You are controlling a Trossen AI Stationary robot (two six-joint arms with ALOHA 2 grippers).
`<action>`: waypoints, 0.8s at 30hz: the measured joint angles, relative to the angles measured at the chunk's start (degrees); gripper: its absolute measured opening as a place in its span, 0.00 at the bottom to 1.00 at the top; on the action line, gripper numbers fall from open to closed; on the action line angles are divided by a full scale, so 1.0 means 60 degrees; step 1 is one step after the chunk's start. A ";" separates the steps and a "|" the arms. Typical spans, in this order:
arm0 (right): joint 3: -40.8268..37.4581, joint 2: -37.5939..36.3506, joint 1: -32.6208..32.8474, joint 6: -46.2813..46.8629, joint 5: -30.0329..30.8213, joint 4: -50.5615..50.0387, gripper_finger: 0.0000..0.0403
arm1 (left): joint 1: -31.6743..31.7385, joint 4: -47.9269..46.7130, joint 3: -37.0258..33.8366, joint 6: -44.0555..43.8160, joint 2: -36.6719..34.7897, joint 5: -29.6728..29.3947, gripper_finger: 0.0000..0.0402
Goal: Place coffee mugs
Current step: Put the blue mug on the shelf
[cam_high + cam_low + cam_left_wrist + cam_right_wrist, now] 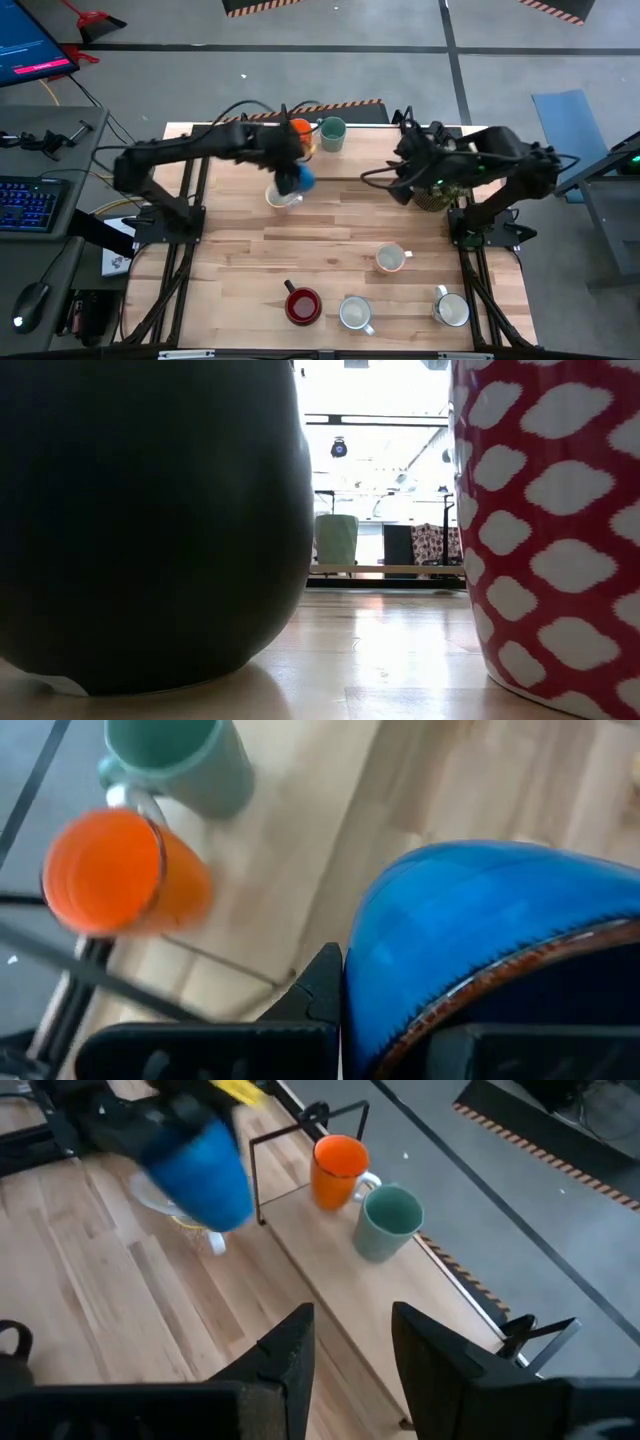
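Filling the low view at either side: dark rounded vessel (150, 530) at left and red mug with white blotches (550, 530) at right, both hard against the lens; between them the tabletop and the raised strip with the teal mug visible.

Left gripper (288, 172) upper centre of the high view, fingers pressed tight on the rim of the blue mug (298, 178), which hangs above a white mug (281, 196). Orange mug (299, 130) and teal mug (332, 133) just beyond, side by side on the raised strip at the table's far edge, next to a thin black wire frame (300, 1165).

Risks, judged:
- blue mug held by the rim only and tilted; could slip or swing if moved fast.
- little room beside the orange mug; a low approach could knock it or catch the wire frame.
- white mug directly below; a drop would strike it.

Right gripper (352, 1342) waiting at upper right of the high view by the potted plant (437, 195), fingers spread, holding nothing.

Remaining mugs: red mug, two whitish mugs (356, 313) and a cream mug (391, 259) at lower centre and lower right of the table.
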 joint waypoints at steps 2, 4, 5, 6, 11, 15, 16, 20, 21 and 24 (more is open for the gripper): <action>-0.0018 -0.0201 0.0011 -0.0143 0.0004 0.0012 0.28 | 0.0199 -0.0012 0.0595 0.0192 0.0591 0.0084 0.01; -0.0303 -0.0524 0.0015 -0.0300 0.0143 0.0019 0.28 | 0.0333 -0.0043 0.1136 0.0514 0.1070 0.0108 0.01; -0.0577 -0.0754 0.0012 -0.0285 0.0175 0.0022 0.28 | 0.0399 -0.0061 0.1385 0.0651 0.1253 0.0124 0.01; -0.0947 -0.1045 0.0011 -0.0157 0.0213 0.0023 0.28 | 0.0466 -0.0079 0.1596 0.0729 0.1408 0.0187 0.01; -0.3472 -0.2831 0.0061 0.1563 0.0227 0.0190 0.28 | 0.0856 -0.0291 0.2154 0.0887 0.1923 0.0717 0.01; -0.5331 -0.4046 0.0102 0.2183 0.0210 0.1271 0.28 | 0.1172 -0.0524 0.2166 0.0914 0.2239 0.0612 0.01; -0.5780 -0.4299 0.0102 0.2177 0.0204 0.1693 0.28 | 0.1221 -0.0542 0.2169 0.0905 0.2351 0.0564 0.01; -0.7259 -0.4980 0.0098 0.1576 0.0045 0.3432 0.28 | 0.1466 -0.0580 0.2169 0.0752 0.2791 0.0557 0.01; -0.7561 -0.5087 0.0098 0.1430 0.0024 0.3826 0.28 | 0.1522 -0.0622 0.2221 0.0738 0.2906 0.0546 0.01; -0.8285 -0.5307 0.0098 0.1175 -0.0012 0.4632 0.28 | 0.1638 -0.0680 0.2468 0.0657 0.3231 0.0428 0.01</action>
